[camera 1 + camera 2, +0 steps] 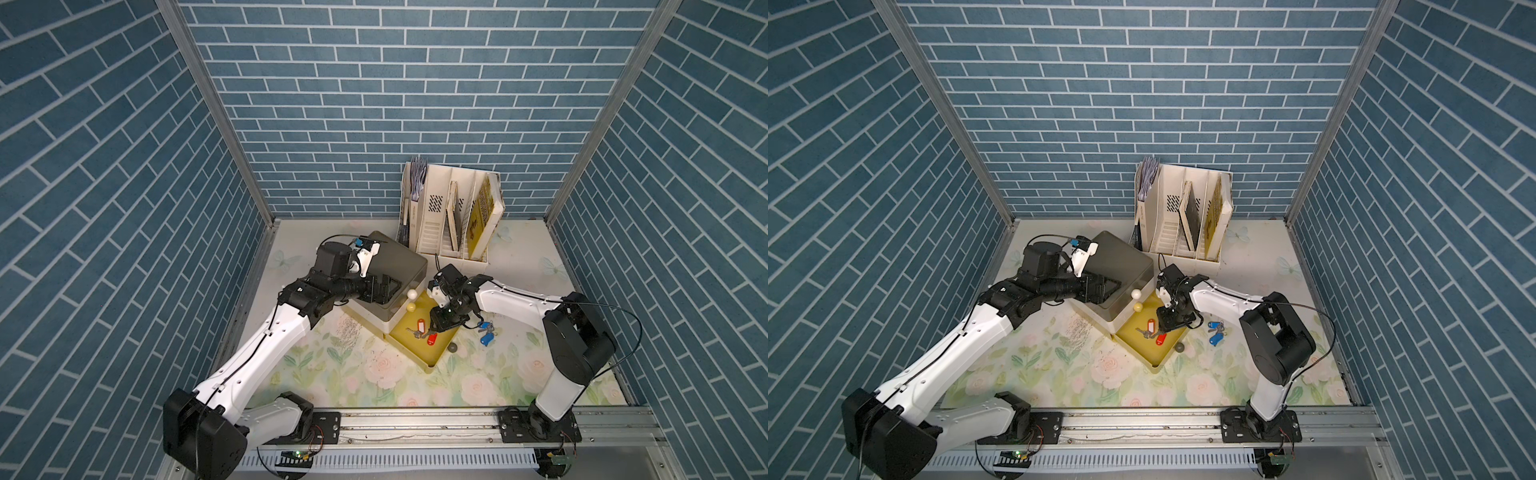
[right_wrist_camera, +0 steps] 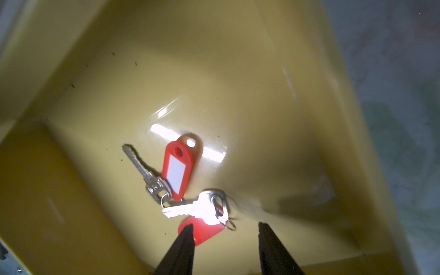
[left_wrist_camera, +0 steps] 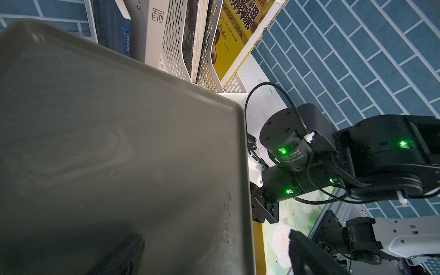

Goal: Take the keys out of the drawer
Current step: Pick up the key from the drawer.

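Red-tagged metal keys (image 2: 190, 209) lie in a yellow plastic drawer (image 2: 238, 83), their white label blank. Right gripper (image 2: 225, 225) hangs over them, jaws partly apart, gripping nothing.

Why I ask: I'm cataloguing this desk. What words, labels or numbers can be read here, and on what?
"课": seemingly the last big character on the yellow book cover; the rest is cut off.
Square logo on the white file holder: unclear.
Chinese line on the blue book spine: too small.
Label on the motor: blurred.
Stamp on the key: blurred.
Insert of the red tag: blank.
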`<state>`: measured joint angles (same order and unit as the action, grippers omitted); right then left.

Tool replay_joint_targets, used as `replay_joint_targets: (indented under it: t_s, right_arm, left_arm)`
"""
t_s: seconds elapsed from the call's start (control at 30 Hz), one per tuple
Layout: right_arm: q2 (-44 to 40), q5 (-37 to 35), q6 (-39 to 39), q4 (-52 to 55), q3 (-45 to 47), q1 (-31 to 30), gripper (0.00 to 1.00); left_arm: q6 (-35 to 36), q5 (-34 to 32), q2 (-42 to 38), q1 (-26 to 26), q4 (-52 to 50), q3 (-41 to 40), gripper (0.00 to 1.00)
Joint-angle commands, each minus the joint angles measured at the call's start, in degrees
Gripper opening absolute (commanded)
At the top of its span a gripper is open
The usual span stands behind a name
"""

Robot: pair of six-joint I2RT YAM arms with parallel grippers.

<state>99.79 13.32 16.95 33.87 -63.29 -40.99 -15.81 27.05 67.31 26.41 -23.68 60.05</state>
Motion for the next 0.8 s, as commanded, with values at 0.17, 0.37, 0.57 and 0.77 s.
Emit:
replay_joint_targets:
  t_s: [0.17, 0.37, 0.57, 0.77]
  right_arm:
    - [2.6, 0.2, -2.1, -0.4, 0.4, -0.3, 0.42]
    - [2.7, 0.5, -1.9, -1.0, 1.0, -0.2, 0.38]
    - [2.9, 0.8, -1.8, -1.6, 1.4, -0.2, 0.35]
    - [3.0, 1.0, -1.7, -2.0, 1.7, -0.2, 0.30]
  left_arm:
    - [1.0, -0.4, 0.2, -0.5, -0.8, -0.4, 1.00]
    - [1.0, -0.5, 0.2, -0.4, -0.8, -0.7, 1.00]
    - [0.9, -0.6, 0.3, -0.5, -0.8, -0.8, 1.00]
    - [1.0, -0.9, 0.3, -0.4, -1.0, -1.0, 1.00]
